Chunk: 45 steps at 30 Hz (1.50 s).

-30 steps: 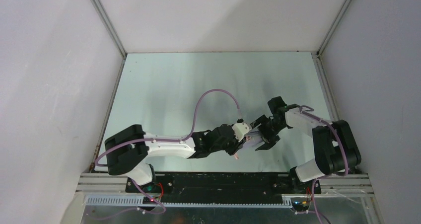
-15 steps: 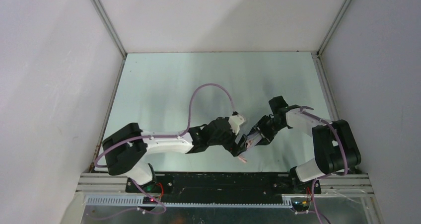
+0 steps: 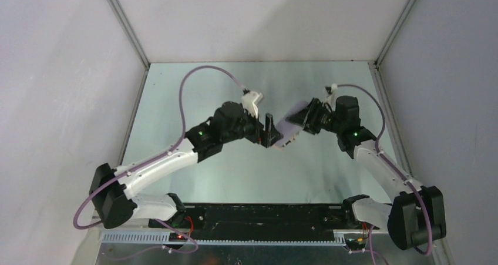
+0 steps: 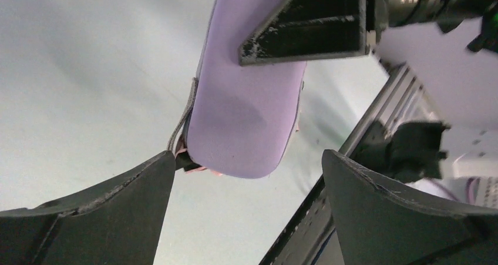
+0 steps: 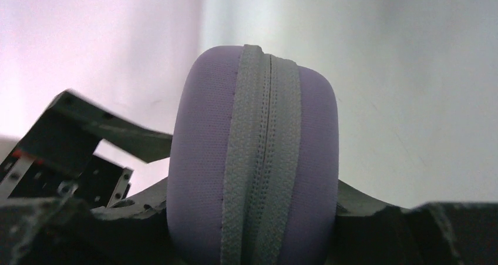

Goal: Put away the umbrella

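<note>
arms 2: left arm (image 3: pixel 170 159), right arm (image 3: pixel 382 165) | end effectors 2: left end effector (image 3: pixel 270 137), right end effector (image 3: pixel 302 119) | lilac zipped case (image 3: pixel 289 130) 1 | surface (image 3: pixel 194 94) 1

The smooth lilac oblong zip case (image 3: pixel 289 128) hung in the right gripper (image 3: pixel 305 119) above the middle of the pale metal table (image 3: pixel 235 171). The left gripper (image 3: pixel 269 131), jaws apart, stood just left of it.

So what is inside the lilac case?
Only black and pink bits show. The lilac case, held in the right gripper, has its grey zipper closed near the gripper but open farther along, where those bits stick out.
</note>
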Each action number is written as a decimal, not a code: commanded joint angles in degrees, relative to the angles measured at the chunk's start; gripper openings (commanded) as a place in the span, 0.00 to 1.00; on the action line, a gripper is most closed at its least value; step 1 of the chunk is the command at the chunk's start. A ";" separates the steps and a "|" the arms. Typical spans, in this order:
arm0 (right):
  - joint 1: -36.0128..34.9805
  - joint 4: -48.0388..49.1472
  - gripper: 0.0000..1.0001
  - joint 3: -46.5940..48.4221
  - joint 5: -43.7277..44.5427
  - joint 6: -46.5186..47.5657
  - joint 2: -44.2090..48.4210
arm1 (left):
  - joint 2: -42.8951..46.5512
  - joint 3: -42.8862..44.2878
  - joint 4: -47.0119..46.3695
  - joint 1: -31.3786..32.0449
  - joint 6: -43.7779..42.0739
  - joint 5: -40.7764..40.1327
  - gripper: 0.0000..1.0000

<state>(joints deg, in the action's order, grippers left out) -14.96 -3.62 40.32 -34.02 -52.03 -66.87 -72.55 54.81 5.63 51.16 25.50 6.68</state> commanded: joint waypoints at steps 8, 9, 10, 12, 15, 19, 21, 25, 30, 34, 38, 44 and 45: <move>0.00 34.98 0.33 13.64 -12.76 -7.95 1.32 | 2.42 20.74 18.30 -8.63 -9.55 7.19 1.00; -0.12 35.36 0.32 14.70 -12.75 -7.83 1.58 | 2.09 23.56 19.78 -8.16 -11.28 6.32 1.00; -0.41 35.49 0.32 15.23 -12.63 -7.06 2.05 | 1.99 24.81 22.28 -7.82 -13.95 2.46 1.00; -1.03 35.40 0.30 16.53 -11.78 -5.09 2.96 | 1.92 27.42 24.50 -7.15 -16.88 -2.32 1.00; -1.69 37.00 0.26 17.78 -11.12 -4.26 3.57 | 1.75 29.88 25.67 -6.99 -19.26 -2.11 1.00; -2.25 39.28 0.22 20.15 -14.17 -5.80 2.26 | 1.24 29.72 24.76 -6.97 -19.49 6.21 1.00; -2.79 39.47 0.22 20.88 -14.56 -5.88 2.11 | 1.48 28.54 23.15 -7.03 -18.03 10.72 1.00; -3.85 39.50 0.21 20.95 -15.01 -5.32 2.38 | 1.10 27.31 22.13 -6.97 -15.77 17.21 1.00; -5.55 42.01 0.18 21.93 -18.47 -6.84 1.64 | -1.10 27.98 22.44 -7.03 -13.64 26.55 1.00; -6.45 42.27 0.18 22.89 -20.16 -7.32 1.47 | -2.48 28.71 20.83 -7.04 -10.71 32.89 0.78; -6.37 36.97 0.30 22.93 -17.16 -4.90 2.40 | -2.70 28.67 20.08 -7.52 -10.23 32.10 0.10; -4.02 23.96 0.76 22.90 -13.38 0.73 4.94 | -2.45 28.13 18.01 -9.99 -5.71 29.99 0.00; -3.65 20.63 0.80 22.88 -12.89 2.16 6.24 | -2.58 29.25 18.80 -10.32 -6.02 28.53 0.00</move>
<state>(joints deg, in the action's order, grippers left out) -20.23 25.04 60.27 -50.76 -54.89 -64.73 -75.13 82.39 27.14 42.61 17.39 37.36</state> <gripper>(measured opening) 0.737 0.467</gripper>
